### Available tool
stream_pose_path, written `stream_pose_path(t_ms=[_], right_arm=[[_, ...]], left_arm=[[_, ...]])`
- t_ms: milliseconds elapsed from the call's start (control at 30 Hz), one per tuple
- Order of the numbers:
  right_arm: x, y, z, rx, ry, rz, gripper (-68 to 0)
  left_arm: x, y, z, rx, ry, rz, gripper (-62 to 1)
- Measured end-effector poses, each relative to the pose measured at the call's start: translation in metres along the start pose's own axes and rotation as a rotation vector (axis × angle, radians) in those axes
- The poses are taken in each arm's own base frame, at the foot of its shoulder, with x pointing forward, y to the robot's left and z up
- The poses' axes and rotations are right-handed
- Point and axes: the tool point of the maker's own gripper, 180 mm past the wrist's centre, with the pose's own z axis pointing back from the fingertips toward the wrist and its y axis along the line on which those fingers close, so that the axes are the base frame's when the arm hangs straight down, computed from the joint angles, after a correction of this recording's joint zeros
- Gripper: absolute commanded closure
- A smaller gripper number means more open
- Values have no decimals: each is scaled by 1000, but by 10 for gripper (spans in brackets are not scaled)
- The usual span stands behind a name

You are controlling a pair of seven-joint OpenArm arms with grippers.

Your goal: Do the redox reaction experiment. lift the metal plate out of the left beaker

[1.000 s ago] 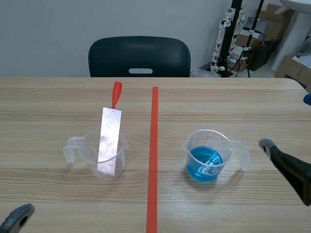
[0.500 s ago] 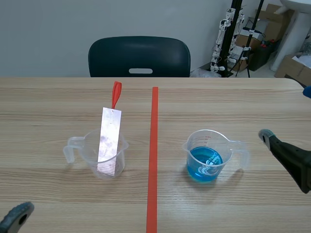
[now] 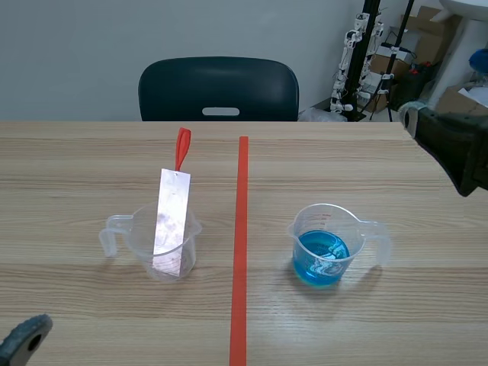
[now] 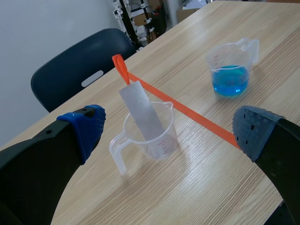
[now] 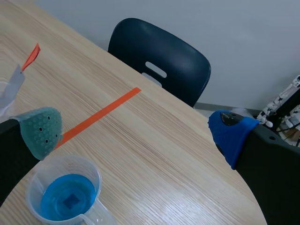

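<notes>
**Approach for lifting the metal plate (image 3: 170, 221) out of the left beaker (image 3: 142, 242).**
The plate leans tilted in the beaker, its red tab (image 3: 182, 148) above the rim. The left gripper (image 4: 167, 130), fingers spread wide, hangs near and short of it. The right gripper (image 5: 136, 130), likewise spread, stands high and well apart. Best practice is to pinch the plate's upper part squarely and draw it along its lean, lest the light beaker tip.

A silvery metal plate (image 3: 171, 221) with a red tag (image 3: 182, 148) leans tilted in the clear, handled left beaker (image 3: 142, 242).
</notes>
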Motion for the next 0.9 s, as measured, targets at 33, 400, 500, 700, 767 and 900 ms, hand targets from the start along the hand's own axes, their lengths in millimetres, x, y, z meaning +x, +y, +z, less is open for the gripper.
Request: stream_pose_path(t_ms=[33, 400, 500, 700, 767, 900], right_arm=[[2, 1, -1, 10, -7, -12, -679], [-10, 48, -40, 149, 63, -116, -679], [-2, 62, -49, 196, 34, -157, -679], [-6, 88, -61, 279, 43, -184, -679], [-12, 94, -66, 302, 56, -198, -679], [-21, 97, -75, 314, 34, -255, -679]], left_arm=[[0, 0, 0, 0, 0, 0, -572], [2, 0, 0, 0, -11, 0, -572], [2, 0, 0, 1, -11, 1, -566], [-1, 1, 0, 7, 2, 9, -566], [-5, 5, 2, 29, 7, 35, -566], [-28, 5, 8, 36, 48, 91, -566]])
